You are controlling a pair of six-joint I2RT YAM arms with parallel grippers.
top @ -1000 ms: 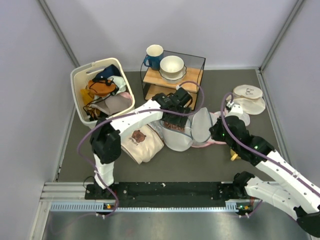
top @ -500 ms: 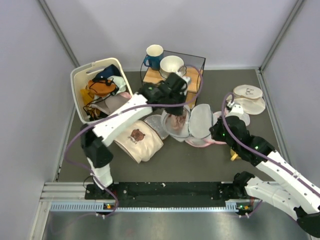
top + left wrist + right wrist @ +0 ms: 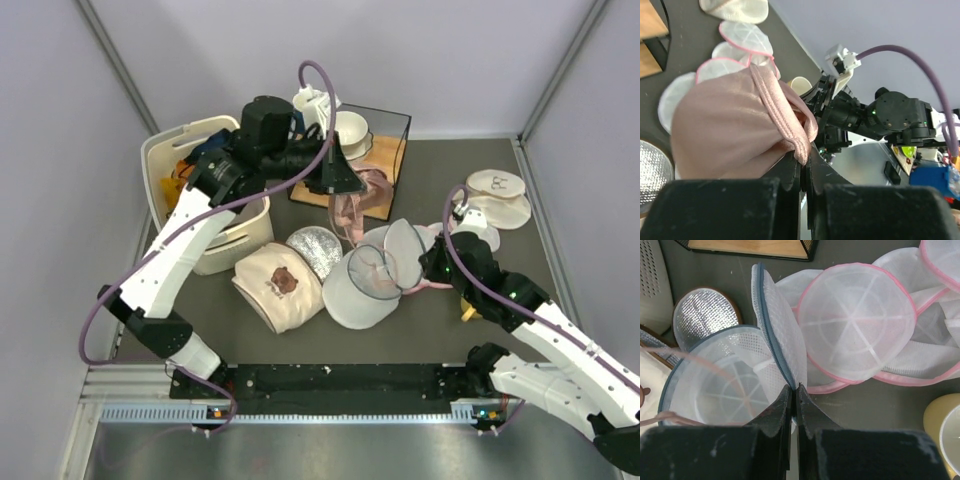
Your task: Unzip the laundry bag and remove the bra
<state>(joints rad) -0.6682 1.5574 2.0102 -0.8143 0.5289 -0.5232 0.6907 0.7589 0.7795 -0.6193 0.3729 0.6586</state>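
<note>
Nearest the bases: right hand (image 3: 794,386), jaws pressed together on the edge of the upturned lid flap of the round drum-shaped laundry bag (image 3: 360,285) of white see-through mesh, pinning it open. Bag lying on the dark bench (image 3: 430,332) just left of that hand, mouth gaping, only mesh and thin pink straps visible inside. Just beside it on the left, a folded beige cloth with brown bear print (image 3: 280,285) and a small grey glittery disc (image 3: 315,250). Behind and to the right, a heap of pink-trimmed mesh bags (image 3: 855,315). Farther and higher: soft dusty-pink bra (image 3: 735,125), out of the bag and clear of the bench, hanging from the left hand (image 3: 802,160), which is clamped tight on a ribbed seam at the cup edge. Lies up and back-left of the bag mouth, cups bunched, long axis roughly vertical. Thin pink straps (image 3: 675,414) trailing across the bag mouth, judged the crux of the coming move. Calls for a lift up and away until the straps clear the rim. Risk of snagging and dragging the bag, hence the right hand's pin. Beyond: black wire-frame stand with wooden shelf (image 3: 385,150), white bowl (image 3: 350,128), cream plastic basket (image 3: 160,150) of garments at far left. No writing legible. Dark mark on white disc (image 3: 497,185) at far right too small to read.
</note>
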